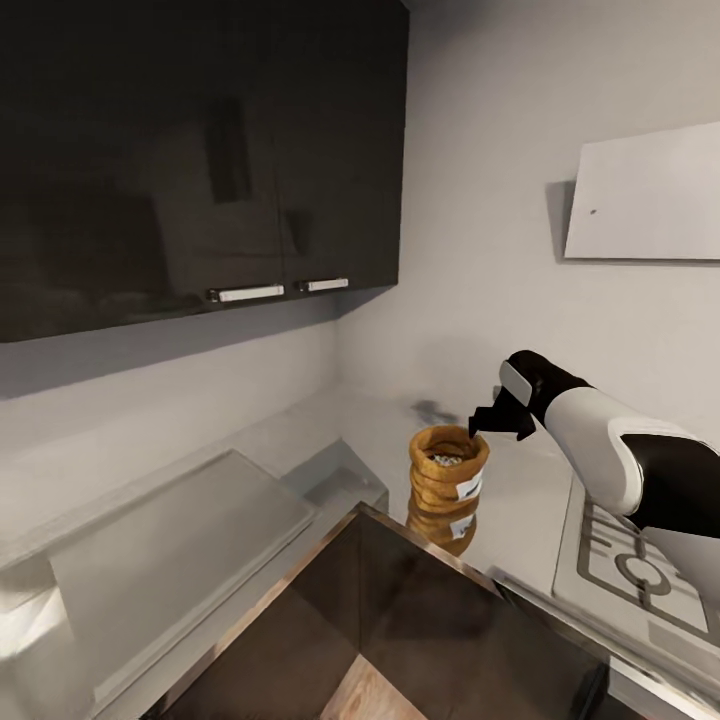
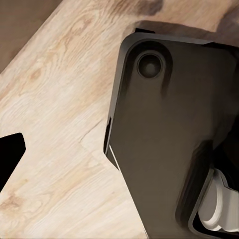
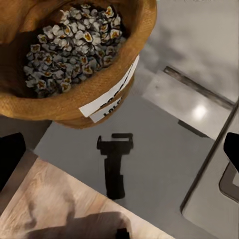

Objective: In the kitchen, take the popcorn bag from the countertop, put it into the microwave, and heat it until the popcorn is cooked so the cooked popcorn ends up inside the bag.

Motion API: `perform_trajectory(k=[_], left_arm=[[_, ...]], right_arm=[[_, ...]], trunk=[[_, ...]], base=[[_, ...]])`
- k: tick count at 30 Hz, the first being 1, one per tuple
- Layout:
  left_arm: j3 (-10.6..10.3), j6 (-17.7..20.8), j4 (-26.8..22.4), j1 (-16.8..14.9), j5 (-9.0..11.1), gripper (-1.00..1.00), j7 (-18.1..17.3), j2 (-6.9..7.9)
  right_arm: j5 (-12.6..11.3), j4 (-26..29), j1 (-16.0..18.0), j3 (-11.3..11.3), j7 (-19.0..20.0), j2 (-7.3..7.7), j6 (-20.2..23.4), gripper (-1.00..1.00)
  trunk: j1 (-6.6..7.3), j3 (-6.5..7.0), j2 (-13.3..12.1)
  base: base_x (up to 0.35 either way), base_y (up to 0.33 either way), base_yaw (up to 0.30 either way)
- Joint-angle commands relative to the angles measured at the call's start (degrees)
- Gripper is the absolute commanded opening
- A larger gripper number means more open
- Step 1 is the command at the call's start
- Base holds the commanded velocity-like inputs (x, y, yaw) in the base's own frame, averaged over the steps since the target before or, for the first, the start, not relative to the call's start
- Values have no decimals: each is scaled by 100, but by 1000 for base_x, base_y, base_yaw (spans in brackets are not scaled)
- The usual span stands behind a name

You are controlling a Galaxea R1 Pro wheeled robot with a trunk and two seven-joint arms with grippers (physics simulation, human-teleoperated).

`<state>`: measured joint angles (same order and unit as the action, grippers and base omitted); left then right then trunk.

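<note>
Standing upright near the front edge of the countertop [image 1: 520, 500], the popcorn bag [image 1: 448, 475] waits just beside the corner where the worktop turns, mouth up, which keeps the popcorn [image 1: 446, 461] from spilling and leaves its rolled rim free to be taken from above or from the side. It is a squat tan-orange burlap sack, ribbed in rolled bands, with white label tags [image 3: 110, 97] hanging off its side and a faint reflection under it on the steel; the right wrist view looks straight into the mouth, packed with greyish-white kernels showing small yellow centres. The right gripper [image 1: 497, 417] hovers just beside the rim on the hob side, clear of the burlap, fingers spread and holding nothing, its shadow lying on the steel below the sack, so this reads as the approach to a grasp not yet made. A gas hob [image 1: 630, 570] sits at the countertop's right end. The left gripper's black fingertip [image 2: 10, 157] shows over wood floor [image 2: 55, 124]; whether it is spread or closed cannot be told.
</note>
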<state>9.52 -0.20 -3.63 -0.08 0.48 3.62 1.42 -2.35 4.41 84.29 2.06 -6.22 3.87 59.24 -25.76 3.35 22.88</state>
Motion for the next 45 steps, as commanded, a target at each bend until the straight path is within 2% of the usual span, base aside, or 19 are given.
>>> perform_trajectory(k=[1,14,22,45], left_arm=[[25,5,-3,-1,5,100,7,-1],[23,-15,-1,-1,5,100,7,-1],[16,-12,1,-1,5,100,7,-1],[15,-15,3,-1,5,100,7,-1]], right_arm=[[-29,7,0,23,-46,0,17,100],[-29,-14,-1,23,-46,0,25,100],[-29,-289,0,23,-48,0,28,100],[-29,-875,-4,32,-53,0,35,100]], trunk=[[-2,-3,4],[-2,-3,4],[-2,-3,4],[-2,-3,4]], base=[[47,0,22],[202,-30,2],[163,0,0],[9,0,0]])
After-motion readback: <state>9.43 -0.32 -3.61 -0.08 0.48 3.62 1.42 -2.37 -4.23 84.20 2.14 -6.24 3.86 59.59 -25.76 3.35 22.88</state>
